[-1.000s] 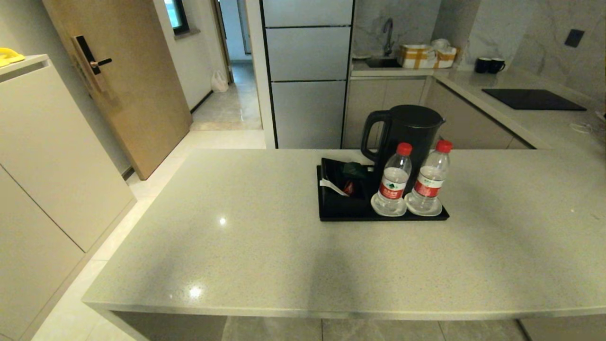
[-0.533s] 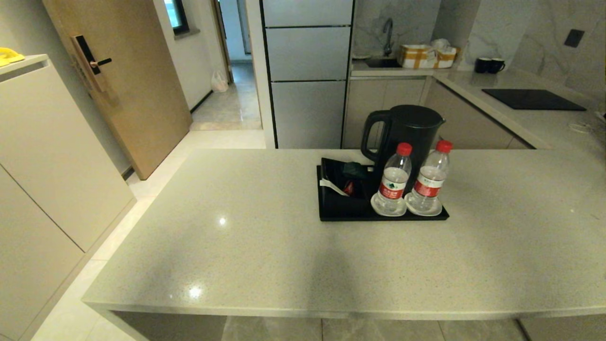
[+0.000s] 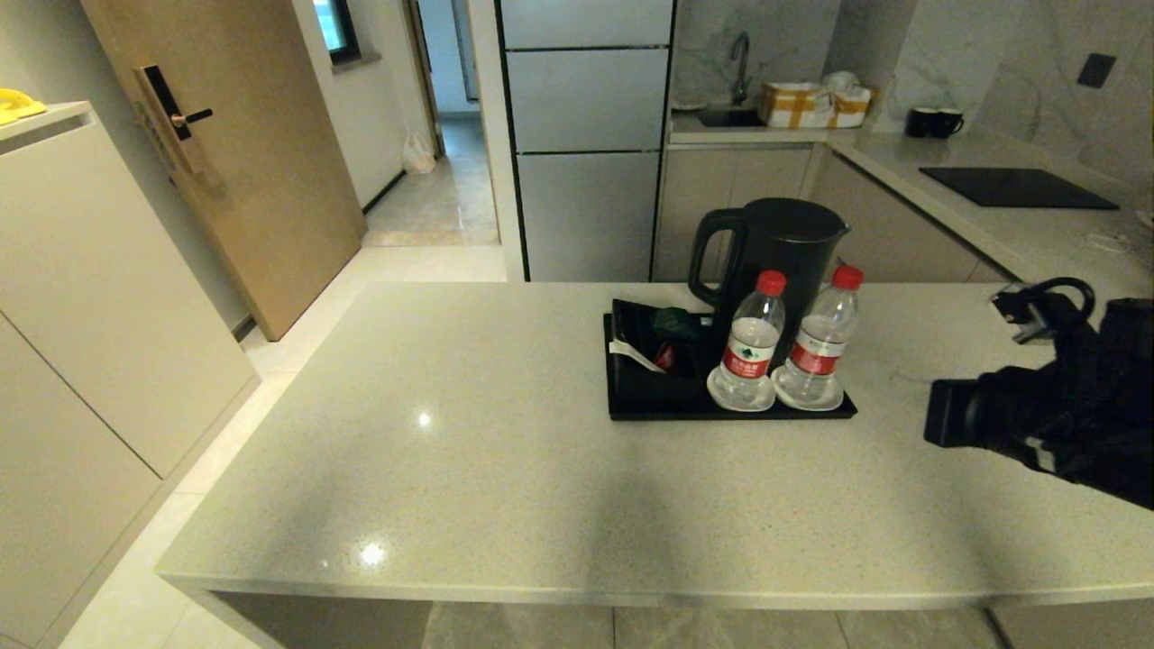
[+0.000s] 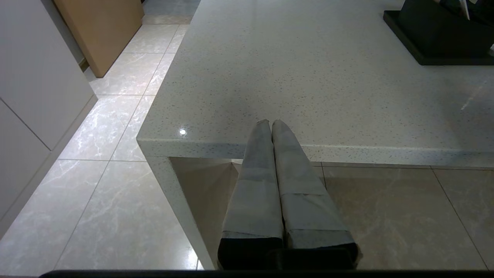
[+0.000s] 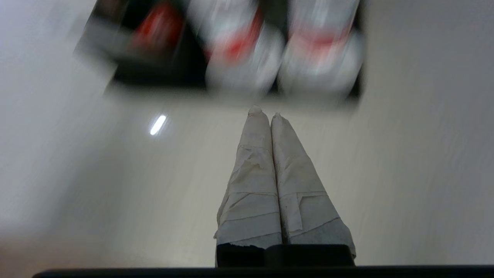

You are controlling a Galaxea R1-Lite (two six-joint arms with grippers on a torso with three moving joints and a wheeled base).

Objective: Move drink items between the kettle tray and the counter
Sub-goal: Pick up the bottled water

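A: Our right gripper hangs over the counter, fingers pressed together, short of the kettle tray. Both bottles stand on coasters there.

B: We'd spread wide first, take the nearer bottle mid-body, avoid the kettle. Left gripper closed, parked.

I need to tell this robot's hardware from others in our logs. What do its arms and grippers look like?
The right arm is black and bulky, with a looped black cable on top. The right gripper and left gripper each have two long tapered fingers wrapped in pale grey tape, on black bases.
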